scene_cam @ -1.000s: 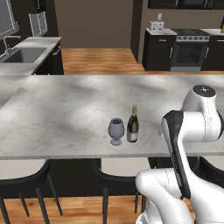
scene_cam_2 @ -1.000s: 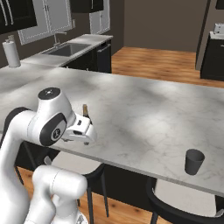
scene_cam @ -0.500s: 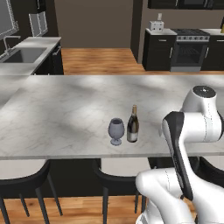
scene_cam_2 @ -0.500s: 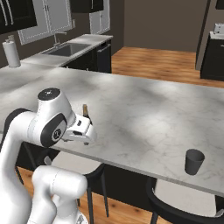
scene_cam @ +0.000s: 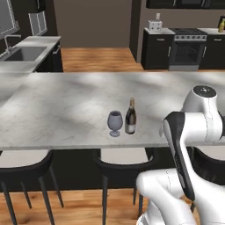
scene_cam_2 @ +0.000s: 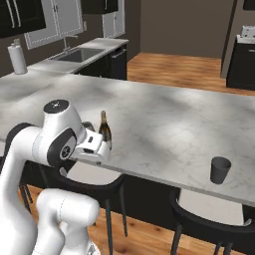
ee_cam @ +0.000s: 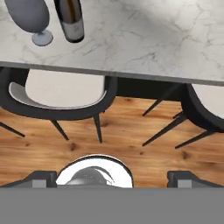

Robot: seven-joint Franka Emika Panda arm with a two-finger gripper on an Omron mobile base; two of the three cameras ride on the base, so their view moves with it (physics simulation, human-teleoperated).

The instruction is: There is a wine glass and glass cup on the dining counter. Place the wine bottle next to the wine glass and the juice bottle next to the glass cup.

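Observation:
The wine bottle stands upright on the dining counter near its front edge, with the wine glass close on its left. From the hand view, the wine glass and wine bottle sit at the top left, beyond the counter edge. My gripper hangs off the counter's front, over the stools and floor, open with nothing between its fingertips. The glass cup stands alone farther right along the front edge. The juice bottle is on the back kitchen counter, at the top right of the left base view.
Dark stools are tucked under the counter's front edge, two of them directly below my hand. A kitchen counter with a sink lies at the back left and a stove at the back right. A paper towel roll stands by the sink.
The whole picture has shifted slightly in both base views, with the counter's front edge a little higher, so the base has moved. Glass, bottle and cup keep their places on the counter.

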